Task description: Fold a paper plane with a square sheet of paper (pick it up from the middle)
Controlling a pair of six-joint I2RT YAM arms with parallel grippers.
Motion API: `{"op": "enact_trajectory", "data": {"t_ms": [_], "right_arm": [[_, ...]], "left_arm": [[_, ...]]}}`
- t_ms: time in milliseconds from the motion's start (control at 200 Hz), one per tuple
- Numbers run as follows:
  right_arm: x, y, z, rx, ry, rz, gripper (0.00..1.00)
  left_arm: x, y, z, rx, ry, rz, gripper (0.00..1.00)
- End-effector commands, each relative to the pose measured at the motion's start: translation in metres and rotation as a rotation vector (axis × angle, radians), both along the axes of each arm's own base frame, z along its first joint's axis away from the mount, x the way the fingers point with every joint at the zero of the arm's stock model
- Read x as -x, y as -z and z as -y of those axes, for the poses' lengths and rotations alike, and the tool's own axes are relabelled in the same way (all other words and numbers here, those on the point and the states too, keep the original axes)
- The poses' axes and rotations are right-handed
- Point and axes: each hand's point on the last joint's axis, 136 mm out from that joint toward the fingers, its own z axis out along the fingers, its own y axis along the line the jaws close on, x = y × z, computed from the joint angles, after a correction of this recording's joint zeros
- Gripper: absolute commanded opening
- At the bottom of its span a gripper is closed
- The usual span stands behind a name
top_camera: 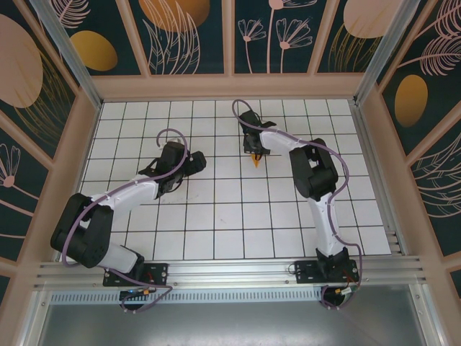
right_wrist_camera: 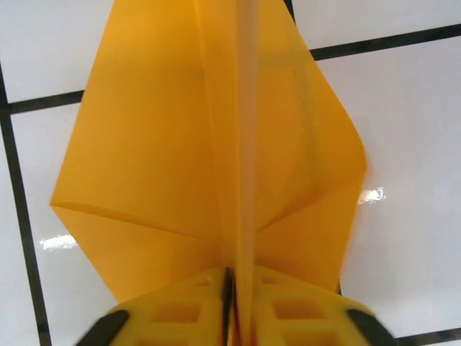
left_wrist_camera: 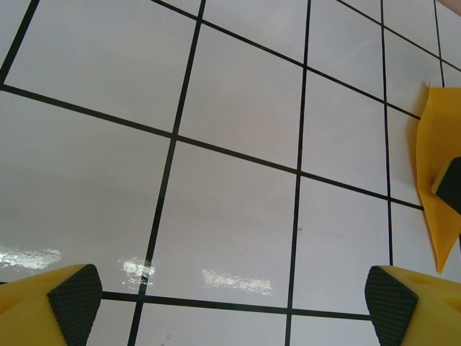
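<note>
The square sheet of paper stands folded as an orange-yellow, creased, kite-shaped paper plane [right_wrist_camera: 180, 144]. My right gripper [right_wrist_camera: 232, 288] is shut on its upright middle fold, and the two wings spread to either side over the white tiles. From above, the paper plane [top_camera: 257, 163] is a small orange point hanging just under the right gripper [top_camera: 255, 152] at the table's middle back. My left gripper [left_wrist_camera: 232, 303] is open with bare tile between its fingers. It sits about two tiles left of the paper plane [left_wrist_camera: 436, 166], whose edge shows at the right of the left wrist view.
The white gridded table [top_camera: 216, 216] is boxed in by wooden-framed wall panels [top_camera: 223, 86] at the back and sides. A metal rail [top_camera: 230, 270] with both arm bases runs along the near edge.
</note>
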Motion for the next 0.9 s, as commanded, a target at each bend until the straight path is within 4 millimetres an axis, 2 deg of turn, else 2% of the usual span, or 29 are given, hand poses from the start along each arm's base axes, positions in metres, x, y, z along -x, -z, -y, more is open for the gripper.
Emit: {"op": "enact_trajectory", "data": {"t_ms": [0,150,240,345,425,545,600,676,711,801,896], "right_arm": [[0.001,-0.020,-0.008,-0.006,-0.027,-0.002,0.21],[-0.010,-0.091,-0.013,-0.064,-0.035,0.112,0.37],[-0.009,-0.125,-0.009,-0.082,-0.030,0.166,0.44],[-0.005,-0.159,0.002,-0.105,-0.011,0.231,0.53],[0.000,-0.184,0.018,-0.124,0.021,0.297,0.59],[0.008,-0.217,0.060,-0.117,0.102,0.428,0.69],[0.015,-0.230,0.086,-0.109,0.158,0.490,0.79],[0.026,-0.237,0.121,-0.099,0.223,0.552,0.94],[0.032,-0.238,0.136,-0.093,0.248,0.573,0.99],[0.046,-0.233,0.177,-0.072,0.330,0.596,0.99],[0.062,-0.217,0.217,-0.035,0.422,0.606,0.99]], "left_arm": [[-0.001,-0.011,-0.008,-0.021,-0.021,0.024,0.96],[-0.007,-0.029,-0.013,-0.040,-0.044,0.065,0.96],[-0.010,-0.040,-0.017,-0.060,-0.059,0.088,0.97],[-0.014,-0.051,-0.024,-0.093,-0.081,0.117,0.97],[-0.017,-0.060,-0.032,-0.122,-0.106,0.145,0.98],[-0.018,-0.074,-0.050,-0.196,-0.144,0.205,0.98],[-0.018,-0.081,-0.061,-0.230,-0.175,0.244,0.99],[-0.014,-0.089,-0.077,-0.260,-0.216,0.302,0.99],[-0.012,-0.092,-0.086,-0.271,-0.238,0.326,0.99],[-0.005,-0.095,-0.109,-0.289,-0.290,0.370,0.99],[0.005,-0.095,-0.139,-0.337,-0.387,0.401,0.98]]}}
